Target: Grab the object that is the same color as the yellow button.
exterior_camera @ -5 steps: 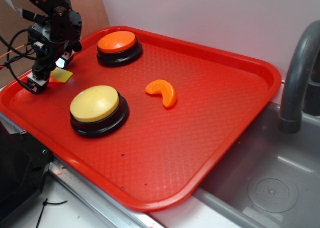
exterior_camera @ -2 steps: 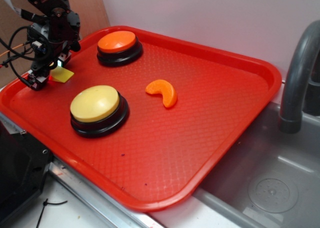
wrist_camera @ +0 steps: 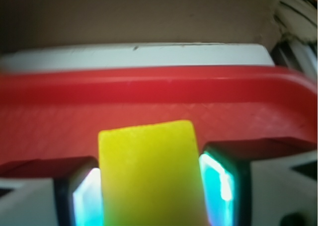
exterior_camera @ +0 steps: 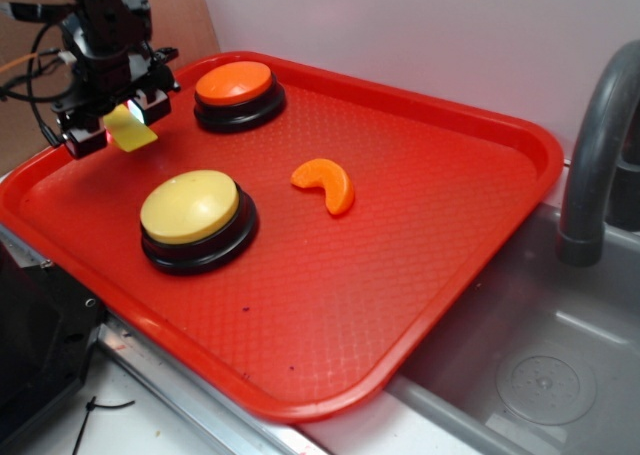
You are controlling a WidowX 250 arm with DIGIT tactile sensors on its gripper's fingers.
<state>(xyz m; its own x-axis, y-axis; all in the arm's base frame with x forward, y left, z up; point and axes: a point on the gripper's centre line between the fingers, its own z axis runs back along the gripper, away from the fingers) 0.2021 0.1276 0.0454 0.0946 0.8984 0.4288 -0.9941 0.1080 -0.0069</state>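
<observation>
My gripper (exterior_camera: 118,120) hangs over the far left corner of the red tray (exterior_camera: 430,145), shut on the small yellow wedge block (exterior_camera: 130,130), which is lifted off the tray. In the wrist view the yellow block (wrist_camera: 151,176) fills the space between the two glowing pads (wrist_camera: 218,184), with the tray rim (wrist_camera: 149,82) beyond it. The pale-yellow domed button (exterior_camera: 190,205) on its black base sits on the tray in front of the gripper, to its right.
An orange domed button (exterior_camera: 234,83) on a black base stands at the tray's back, right of the gripper. An orange crescent slice (exterior_camera: 326,184) lies mid-tray. A grey faucet (exterior_camera: 598,145) and sink basin (exterior_camera: 540,375) are at right.
The gripper closed on the yellow block and rose with it; the block went from lying on the tray to hanging tilted between the fingers, slightly to the right.
</observation>
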